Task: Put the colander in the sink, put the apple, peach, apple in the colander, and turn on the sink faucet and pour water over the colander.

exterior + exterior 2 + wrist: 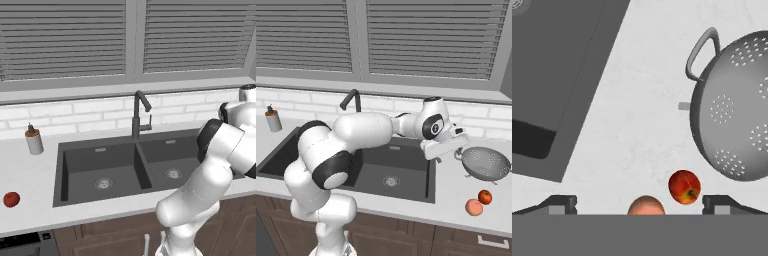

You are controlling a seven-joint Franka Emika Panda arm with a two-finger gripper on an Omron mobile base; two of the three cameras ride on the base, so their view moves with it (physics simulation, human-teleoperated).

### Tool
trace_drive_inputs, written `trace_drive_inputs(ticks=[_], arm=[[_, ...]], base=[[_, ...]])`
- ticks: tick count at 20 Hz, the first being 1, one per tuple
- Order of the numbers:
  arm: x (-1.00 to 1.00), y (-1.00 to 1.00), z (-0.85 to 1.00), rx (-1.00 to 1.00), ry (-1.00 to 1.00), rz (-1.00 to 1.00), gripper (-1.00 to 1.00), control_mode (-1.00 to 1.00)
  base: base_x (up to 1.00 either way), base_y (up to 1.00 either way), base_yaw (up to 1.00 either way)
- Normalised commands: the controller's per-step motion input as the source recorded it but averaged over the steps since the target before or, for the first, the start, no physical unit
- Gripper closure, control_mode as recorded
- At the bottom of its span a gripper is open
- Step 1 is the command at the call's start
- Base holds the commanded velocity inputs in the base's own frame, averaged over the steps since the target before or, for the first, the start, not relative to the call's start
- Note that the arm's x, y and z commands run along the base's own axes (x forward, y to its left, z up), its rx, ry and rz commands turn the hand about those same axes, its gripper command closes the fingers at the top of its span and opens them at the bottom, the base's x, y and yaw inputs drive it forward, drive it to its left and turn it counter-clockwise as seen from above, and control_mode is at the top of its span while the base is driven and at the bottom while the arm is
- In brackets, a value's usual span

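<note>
In the hand view, the end effector (640, 204) is standing wide open with nothing between its dark finger tips (557, 204), which are rising at the lower left and lower right of the frame. Between them, at the bottom centre, the pale orange peach (646, 206) is lying on the speckled white table (632, 125), and a glossy red apple (684, 186) is sitting just beside it, up and to the right. Further up on the right, the colander (737, 105) is resting on the table: a round silvery metal bowl dotted with clusters of holes, with a thin loop handle pointing toward the upper centre. The matte charcoal sink (557, 75) is occupying the upper left, its straight edge running diagonally.

In the right base view, the smooth white arm is reaching across the sink (401, 165) to the centre right, with the colander (486, 164) just beyond the hand and the peach (474, 207) and apple (485, 196) lying at the lower right.

In the left base view, a second red apple (11, 199) is lying at the far left of the table (30, 175). Behind the two rectangular basins (125, 167), each with a round steel drain, the thin dark sink faucet (139, 115) is standing with its bent spout, and a small grey soap dispenser (34, 140) is standing at the left before the white brick wall.
</note>
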Motion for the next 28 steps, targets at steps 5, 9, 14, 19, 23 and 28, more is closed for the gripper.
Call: trace_drive_inputs(ticks=[5,9,14,19,23,28], arm=[[0.27,-0.28,-0.23,0.00,0.00,0.11,-1.00,-1.00],[0.27,-0.32,-0.18,0.00,-0.02,0.04,-1.00,-1.00],[0.32,-0.23,-0.23,0.00,0.00,0.00,-1.00,-1.00],[0.29,-0.11,-0.27,0.00,0.00,0.00,-1.00,-1.00],[0.27,-0.17,-0.19,0.01,0.00,0.00,-1.00,-1.00],[0.23,-0.17,-0.19,0.00,0.00,0.00,-1.00,-1.00]], base=[[0.00,0.00,0.00],[0.00,0.00,0.00],[0.00,0.00,0.00],[0.00,0.00,0.00],[0.00,0.00,0.00],[0.00,0.00,0.00]])
